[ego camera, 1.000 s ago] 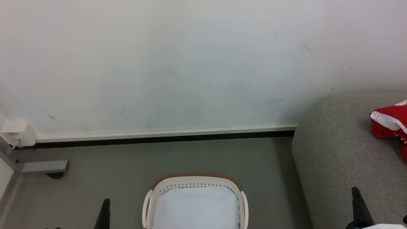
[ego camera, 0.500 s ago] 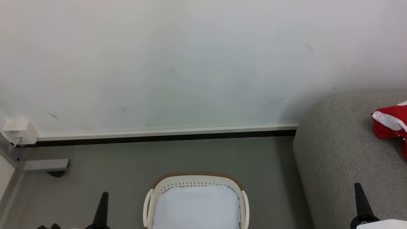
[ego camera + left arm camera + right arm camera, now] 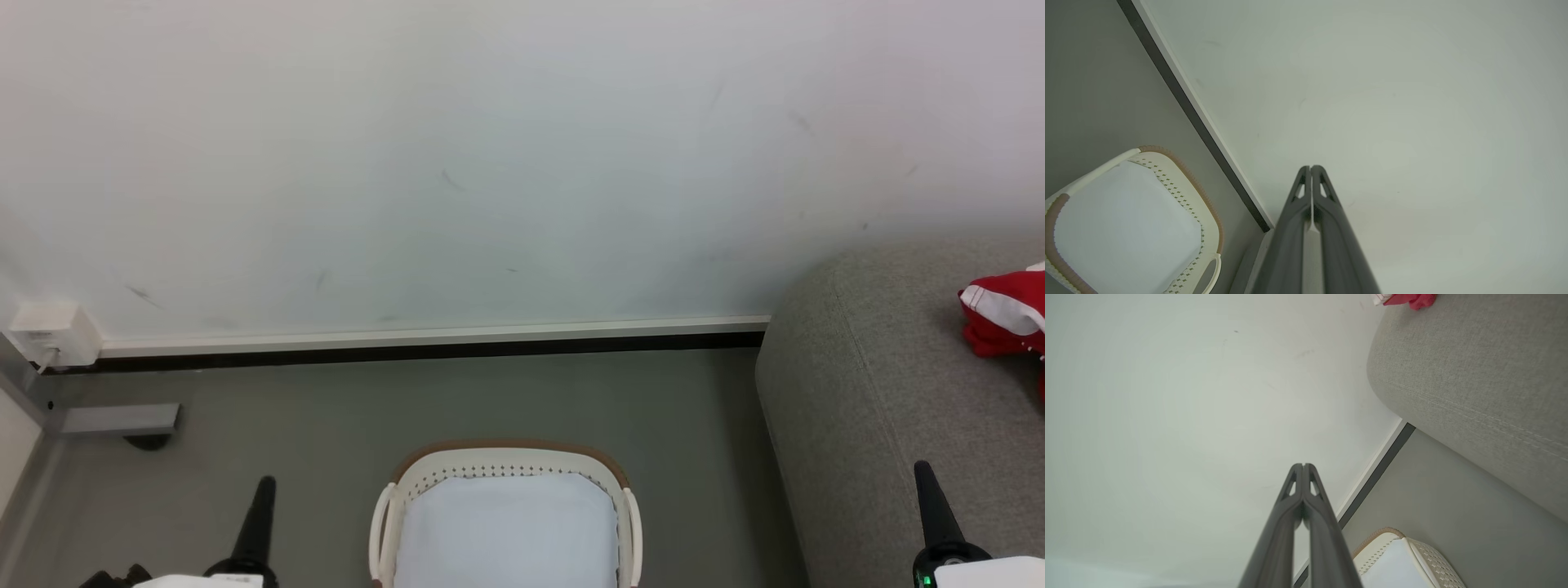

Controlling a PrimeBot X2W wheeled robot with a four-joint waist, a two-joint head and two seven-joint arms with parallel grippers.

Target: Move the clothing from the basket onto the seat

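The white basket [image 3: 626, 514] with a brown rim stands on the floor at the bottom centre, holding a pale bluish-white liner sheet [image 3: 504, 531]. Red clothing [image 3: 1008, 318] with white stripes lies on the grey seat [image 3: 857, 392] at the right edge. My left gripper [image 3: 263, 488] rises left of the basket, shut and holding nothing. My right gripper [image 3: 925, 474] rises in front of the seat, shut and holding nothing. In the left wrist view the fingertips [image 3: 1310, 168] meet, with the basket [image 3: 1204, 204] at lower left. The right wrist view shows closed tips [image 3: 1303, 465], seat [image 3: 1474, 375] and clothing [image 3: 1408, 299].
A white wall [image 3: 490, 163] with a white and black skirting strip [image 3: 424, 343] runs behind the basket. A white socket box [image 3: 49, 333] and a grey bracket [image 3: 118, 418] sit at the left. Grey floor [image 3: 326, 425] lies between basket and wall.
Both grippers have risen a little higher into the head view. The camera has shifted slightly, sliding the seat and clothing to the right.
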